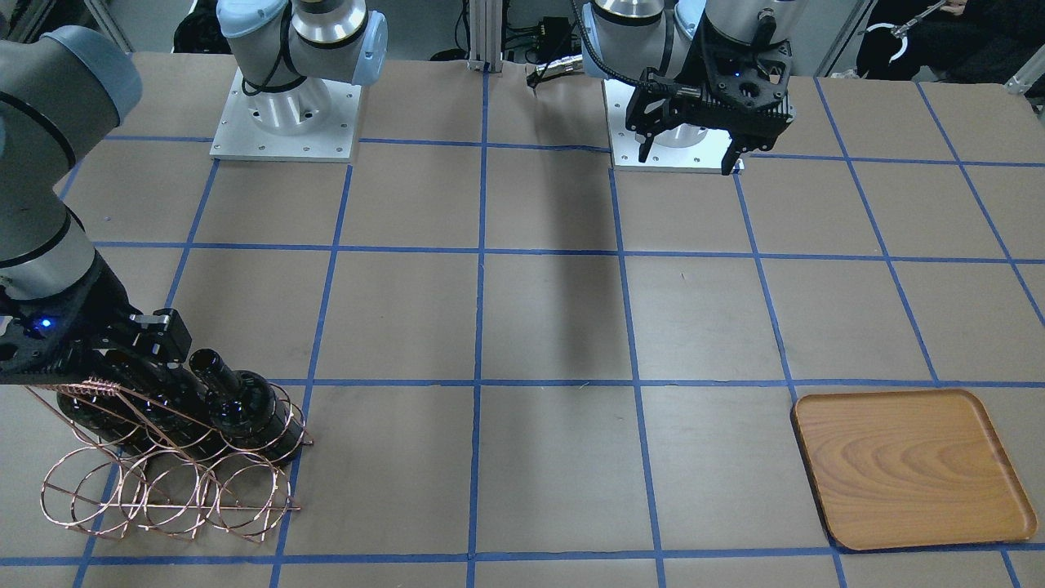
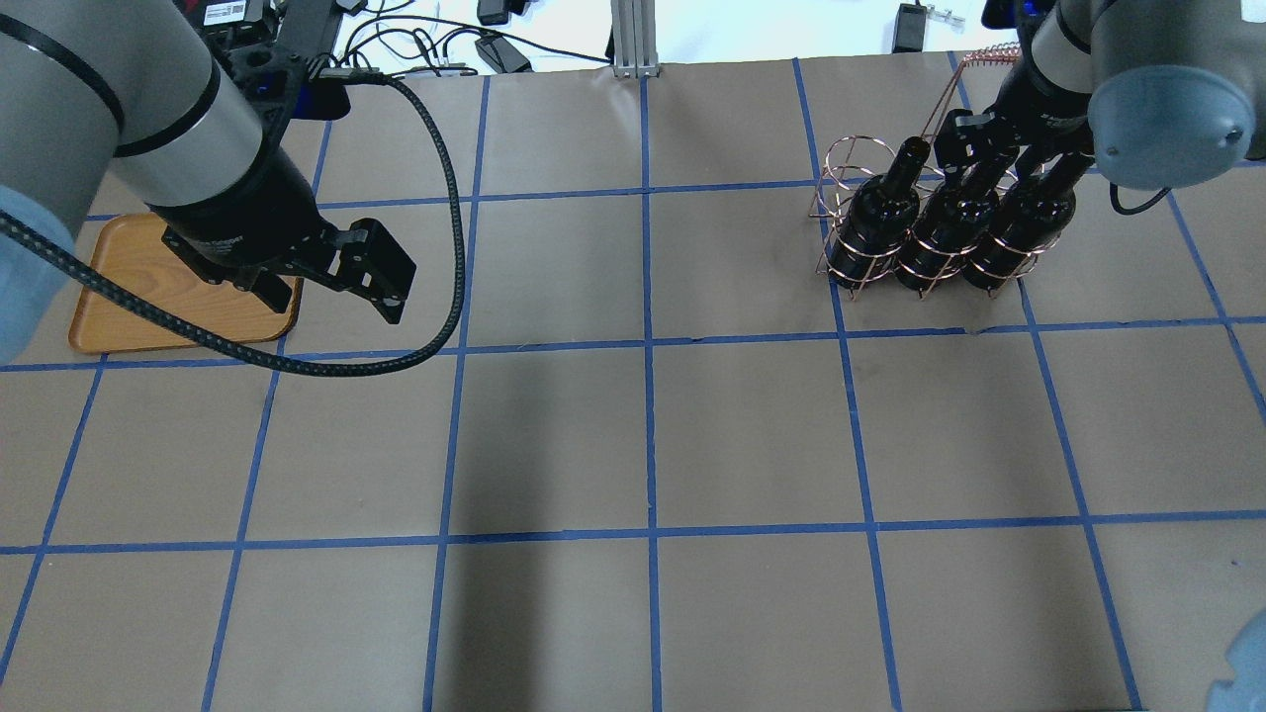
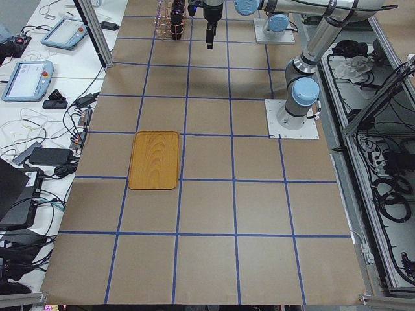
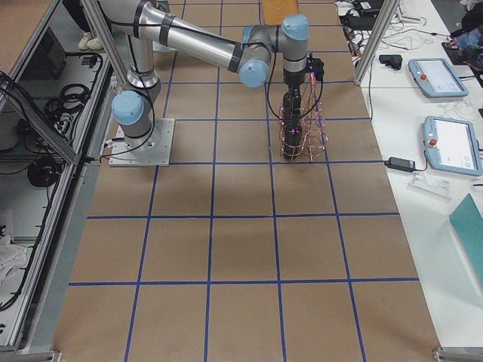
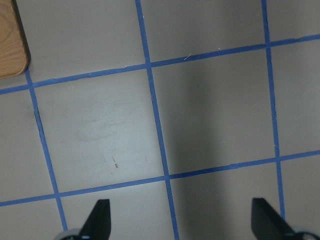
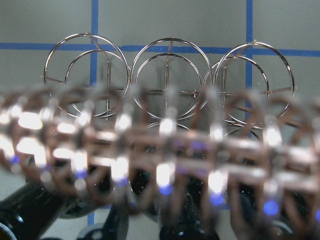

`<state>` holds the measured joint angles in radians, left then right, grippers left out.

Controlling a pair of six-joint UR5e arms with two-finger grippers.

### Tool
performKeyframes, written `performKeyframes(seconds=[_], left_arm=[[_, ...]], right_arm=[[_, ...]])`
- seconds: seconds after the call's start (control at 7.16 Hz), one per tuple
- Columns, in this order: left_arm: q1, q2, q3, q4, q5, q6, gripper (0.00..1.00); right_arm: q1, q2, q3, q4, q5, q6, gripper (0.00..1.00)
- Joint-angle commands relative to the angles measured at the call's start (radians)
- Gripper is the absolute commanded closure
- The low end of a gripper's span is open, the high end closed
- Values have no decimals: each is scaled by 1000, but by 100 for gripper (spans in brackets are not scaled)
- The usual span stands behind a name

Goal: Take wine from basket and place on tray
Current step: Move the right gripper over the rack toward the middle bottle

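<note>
**Right tool at the bottle necks, left tool wide over the counter**

The brown-paper counter, squared off in blue tape, fills the overhead view. The left arm comes in big from the upper left of that view and hides the upper right corner of the tray. The right arm reaches in from the upper right.

In the front-facing view the tray lies flat at the lower right. It is well apart from the basket, which stands at the lower left. The basket's lower row of hoops faces that camera, and its twisted handle sits just under the right arm's wrist.

Three bottles sit side by side in the basket's upper row, tilted, necks uppermost.

The right tool is down among the necks, at the middle bottle. One finger shows between that neck and the one to its left in the overhead view. The other finger is lost against the dark glass, but the tool is part open, not pinched on the neck. Its wrist view gives the handle, blurred across the frame, with hoops sharp behind.

The left tool is spread wide and holds nothing, above the counter. A tray corner shows at the upper left of its wrist view.
</note>
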<state>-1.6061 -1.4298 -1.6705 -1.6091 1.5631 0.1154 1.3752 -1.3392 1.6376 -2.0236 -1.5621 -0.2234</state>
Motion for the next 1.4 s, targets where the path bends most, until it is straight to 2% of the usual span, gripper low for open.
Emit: performKeyframes(seconds=[0.0,0.42,1.26], left_arm=[[0,0,0,0,0,1,0],[0,2,0,0,0,1,0],[0,2,-2,0,0,1,0]], right_arm=[[-1,2,-1,13,-3,1,29],[-1,2,-2,16,-1,-11,49],[-1,-1,-18,68,-19,-11,49]])
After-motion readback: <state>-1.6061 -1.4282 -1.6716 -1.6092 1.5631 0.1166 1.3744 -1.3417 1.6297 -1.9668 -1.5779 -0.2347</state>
